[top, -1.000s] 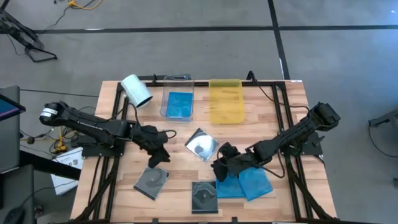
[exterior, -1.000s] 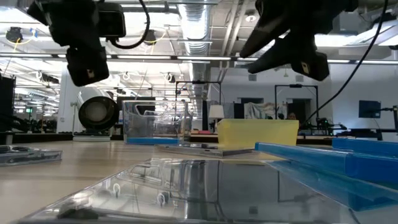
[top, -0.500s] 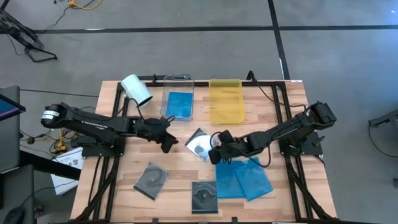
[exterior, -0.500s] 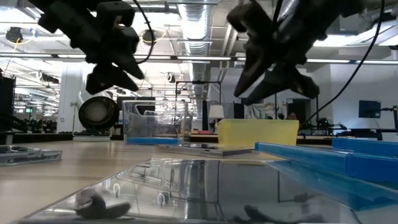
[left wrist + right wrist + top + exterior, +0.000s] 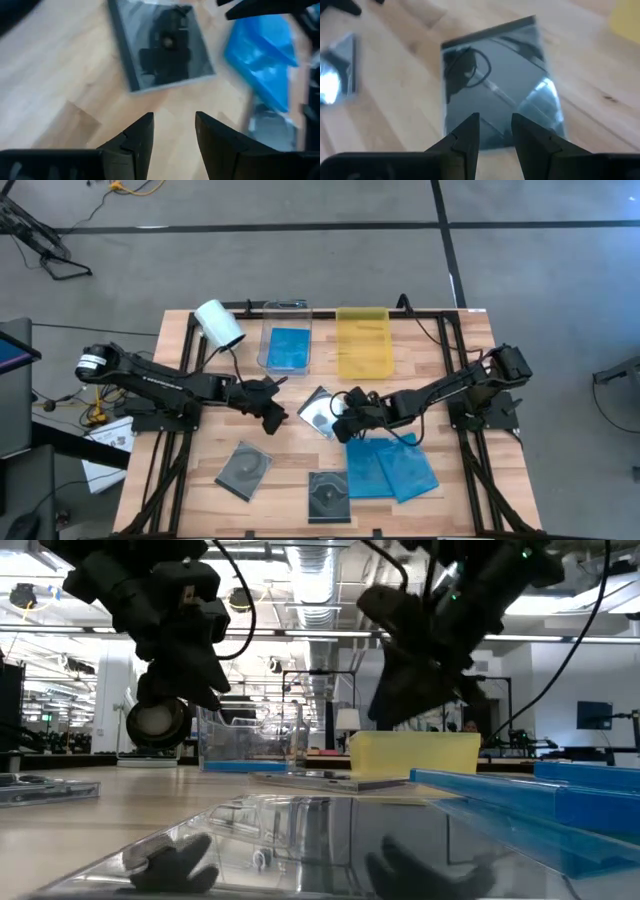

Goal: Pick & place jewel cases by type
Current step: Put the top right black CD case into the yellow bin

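High view: both grippers, left gripper (image 5: pixel 272 413) and right gripper (image 5: pixel 338 423), slightly parted and empty, flank the clear jewel case (image 5: pixel 322 413); next comes grabbing an edge.

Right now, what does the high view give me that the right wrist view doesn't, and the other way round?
Only the high view shows the whole layout: the white roll, the clear tray holding a blue case, the yellow tray, two blue cases overlapping at the table's right, two dark grey cases near the front edge, and the left tool. Only the right wrist view shows the right tool open and empty just above the central case. Both show that central grey case lying flat on the wood.
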Robot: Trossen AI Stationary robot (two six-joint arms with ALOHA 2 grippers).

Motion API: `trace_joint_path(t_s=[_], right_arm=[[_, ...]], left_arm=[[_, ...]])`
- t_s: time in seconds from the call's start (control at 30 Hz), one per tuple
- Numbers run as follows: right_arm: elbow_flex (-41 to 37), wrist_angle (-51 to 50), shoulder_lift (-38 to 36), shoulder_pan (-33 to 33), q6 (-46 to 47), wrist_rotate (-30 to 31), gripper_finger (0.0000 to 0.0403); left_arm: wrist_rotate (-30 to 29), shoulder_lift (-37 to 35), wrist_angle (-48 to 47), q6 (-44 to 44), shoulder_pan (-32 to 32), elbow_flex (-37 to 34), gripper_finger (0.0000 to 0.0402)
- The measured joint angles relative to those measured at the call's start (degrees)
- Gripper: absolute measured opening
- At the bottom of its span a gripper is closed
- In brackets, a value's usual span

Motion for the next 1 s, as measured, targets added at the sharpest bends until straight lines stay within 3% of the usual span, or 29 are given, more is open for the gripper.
trace_joint_path(t_s=[0.13,0.73,1.0], right_arm=[[0.14,-2.82,0.78,-1.51,3.17,0.82,0.0107],[0.09,-16.25,0.82,-4.06,13.73,0.4,0.0107],[0.09,-15.15,4.29,-5.31,14.55,-3.59,0.0107]], left_arm=[[-3.53,1.17,-0.54,0.8,-0.2,0.02,0.0138],[-4.69,2.2,-3.26,0.93,-2.12,0.0,0.0138],[-4.69,2.2,-3.23,0.91,-2.12,0.0,0.0138]])
